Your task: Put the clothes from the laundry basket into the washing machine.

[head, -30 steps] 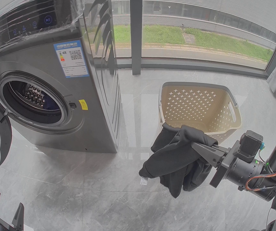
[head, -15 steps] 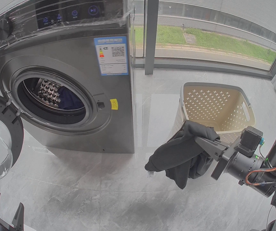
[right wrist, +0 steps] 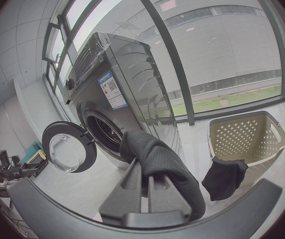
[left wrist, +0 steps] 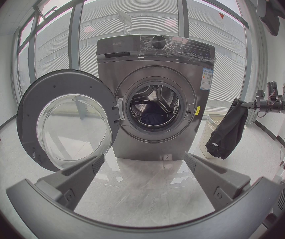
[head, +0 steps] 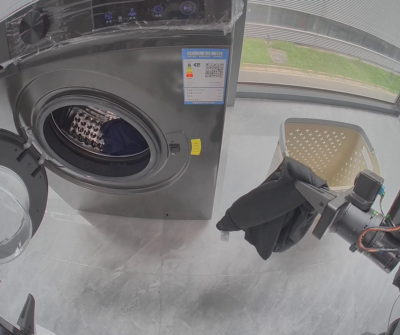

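My right gripper point(head: 303, 185) is shut on a dark grey garment point(head: 266, 211), which hangs above the floor in front of the cream laundry basket point(head: 363, 138). The same garment point(right wrist: 155, 156) drapes over the gripper's fingers point(right wrist: 159, 186) in the right wrist view, and the basket point(right wrist: 275, 140) stands behind it. To the left stands the grey washing machine point(head: 130, 56), its round door point(head: 4, 201) swung open. A dark blue cloth point(head: 123, 138) lies inside the drum point(left wrist: 154, 105). My left gripper point(head: 9, 301) sits low at the bottom left, open and holding nothing.
The floor is grey marble tile point(head: 162, 280). A big window point(head: 330, 47) runs behind the basket. The open machine door point(left wrist: 66, 117) juts out on the left of the drum opening.
The head camera has swung left, so the washing machine and basket sit further right in the picture. The right gripper still holds the garment at about the same height.
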Available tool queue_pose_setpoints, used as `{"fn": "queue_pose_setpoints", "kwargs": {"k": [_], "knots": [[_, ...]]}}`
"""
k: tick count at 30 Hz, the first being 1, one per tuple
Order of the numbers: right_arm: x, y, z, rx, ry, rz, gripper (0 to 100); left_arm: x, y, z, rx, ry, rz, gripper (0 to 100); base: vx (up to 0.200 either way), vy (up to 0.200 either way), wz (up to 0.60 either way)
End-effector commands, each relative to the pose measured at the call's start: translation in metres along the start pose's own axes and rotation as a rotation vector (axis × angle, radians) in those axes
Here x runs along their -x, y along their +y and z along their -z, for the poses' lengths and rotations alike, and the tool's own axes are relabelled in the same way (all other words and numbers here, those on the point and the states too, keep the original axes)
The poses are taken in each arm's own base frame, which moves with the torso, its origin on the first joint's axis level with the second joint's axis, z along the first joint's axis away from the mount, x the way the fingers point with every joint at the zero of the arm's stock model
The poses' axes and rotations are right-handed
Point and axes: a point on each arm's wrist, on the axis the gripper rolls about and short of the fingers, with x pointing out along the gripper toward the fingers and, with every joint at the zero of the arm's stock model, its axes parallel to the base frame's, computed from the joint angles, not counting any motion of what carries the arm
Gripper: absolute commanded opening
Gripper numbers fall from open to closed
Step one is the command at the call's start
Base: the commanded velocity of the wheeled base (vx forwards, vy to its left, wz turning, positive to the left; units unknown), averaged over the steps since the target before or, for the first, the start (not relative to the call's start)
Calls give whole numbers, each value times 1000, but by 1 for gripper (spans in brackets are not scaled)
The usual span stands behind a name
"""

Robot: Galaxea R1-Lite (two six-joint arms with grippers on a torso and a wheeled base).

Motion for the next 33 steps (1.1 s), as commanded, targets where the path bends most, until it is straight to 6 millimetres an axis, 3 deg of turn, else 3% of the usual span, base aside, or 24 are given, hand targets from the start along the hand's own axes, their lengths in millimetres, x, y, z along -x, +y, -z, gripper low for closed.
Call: {"fn": "queue_pose_setpoints", "kwargs": {"k": [1, 12, 33], "knots": [[-1, -2, 0, 2, -1, 10, 0, 0, 0, 4, 0, 0, 1, 100, -200, 0, 0], [-2, -4, 1, 3, 5, 19, 0, 0, 0, 4, 0, 0, 1, 100, -36, 0, 0], [-2, -6, 0, 3, -3, 27, 0, 0, 0, 4, 0, 0, 2, 100, 0, 200, 0]]}}
